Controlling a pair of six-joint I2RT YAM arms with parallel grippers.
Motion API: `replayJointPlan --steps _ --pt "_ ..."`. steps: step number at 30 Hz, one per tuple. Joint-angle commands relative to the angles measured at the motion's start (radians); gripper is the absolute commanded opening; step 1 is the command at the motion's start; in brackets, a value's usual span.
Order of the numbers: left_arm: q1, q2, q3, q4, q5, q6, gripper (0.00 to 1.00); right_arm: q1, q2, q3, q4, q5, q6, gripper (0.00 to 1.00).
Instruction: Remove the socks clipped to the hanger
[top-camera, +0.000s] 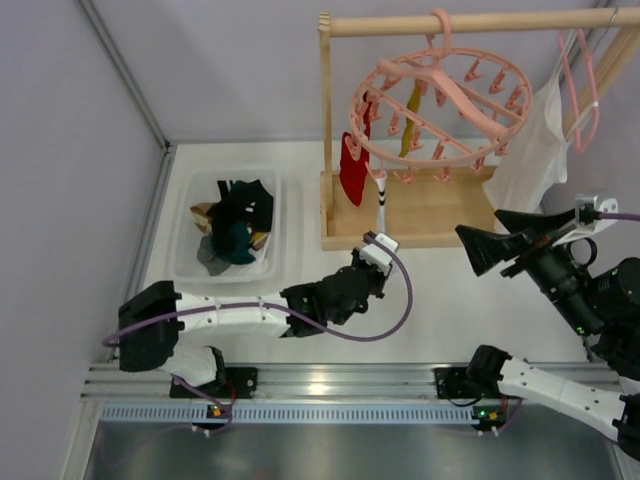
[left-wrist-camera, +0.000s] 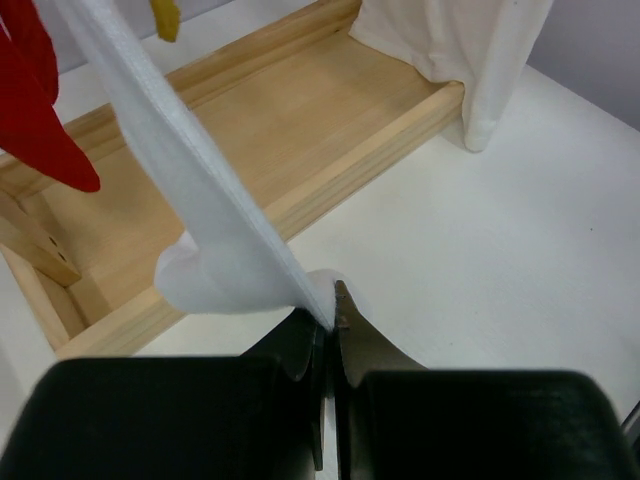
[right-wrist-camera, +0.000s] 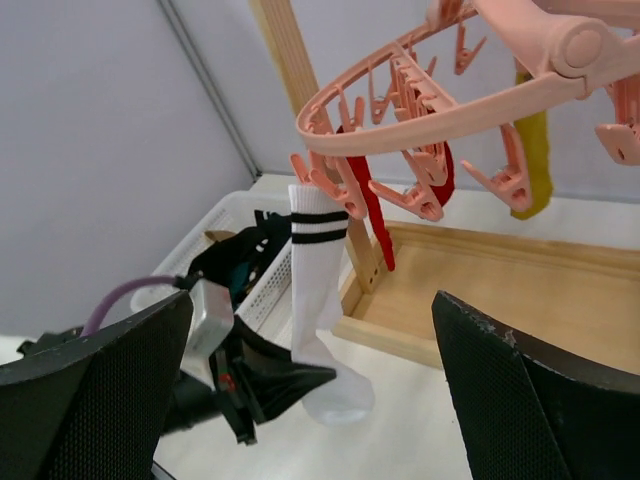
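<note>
The round pink hanger (top-camera: 452, 158) (right-wrist-camera: 400, 120) hangs by its hook from the wooden rod. Clipped to it are a white sock with dark stripes (top-camera: 381, 203) (left-wrist-camera: 190, 190) (right-wrist-camera: 318, 290), a red sock (top-camera: 353, 168) (left-wrist-camera: 40, 120) (right-wrist-camera: 377, 220) and a mustard yellow sock (top-camera: 412, 112) (right-wrist-camera: 536, 160). My left gripper (top-camera: 379, 238) (left-wrist-camera: 333, 300) (right-wrist-camera: 305, 380) is shut on the foot end of the white sock, which stays pegged at its cuff. In front of the right part of the rack my right gripper (top-camera: 482, 232) (right-wrist-camera: 312, 300) stands wide open, holding nothing and facing the white sock.
A white basket (top-camera: 185, 262) (right-wrist-camera: 232, 212) with several socks in it sits left of the rack. The wooden rack has a tray base (top-camera: 440, 215) (left-wrist-camera: 300, 110), an upright post (top-camera: 326, 110) and a top rod (top-camera: 480, 22). A white garment (top-camera: 535, 150) (left-wrist-camera: 480, 60) hangs at the right.
</note>
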Motion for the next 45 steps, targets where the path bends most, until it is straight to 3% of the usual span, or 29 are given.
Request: replayJointPlan --steps 1,8,14,19,24,31,45 --pt "-0.076 0.069 0.097 0.052 -0.159 0.074 0.00 -0.009 0.111 0.108 -0.102 0.078 0.017 1.00" --pt "-0.150 0.172 0.177 0.052 -0.231 0.115 0.00 -0.010 0.318 0.261 -0.176 0.052 -0.018 0.99" --pt "-0.173 0.209 0.202 0.053 -0.254 0.115 0.00 -0.010 0.521 0.418 -0.256 0.077 -0.085 0.76" --pt "-0.186 0.226 0.216 0.052 -0.265 0.112 0.00 -0.012 0.649 0.502 -0.300 0.241 -0.127 0.69" --pt "-0.189 0.229 0.219 0.053 -0.260 0.109 0.00 -0.029 0.679 0.502 -0.312 0.279 -0.130 0.64" --pt "-0.192 0.227 0.220 0.054 -0.257 0.108 0.00 -0.162 0.673 0.444 -0.271 0.094 -0.133 0.60" --pt "-0.202 0.230 0.227 0.054 -0.259 0.112 0.00 -0.196 0.725 0.429 -0.190 0.036 -0.148 0.57"
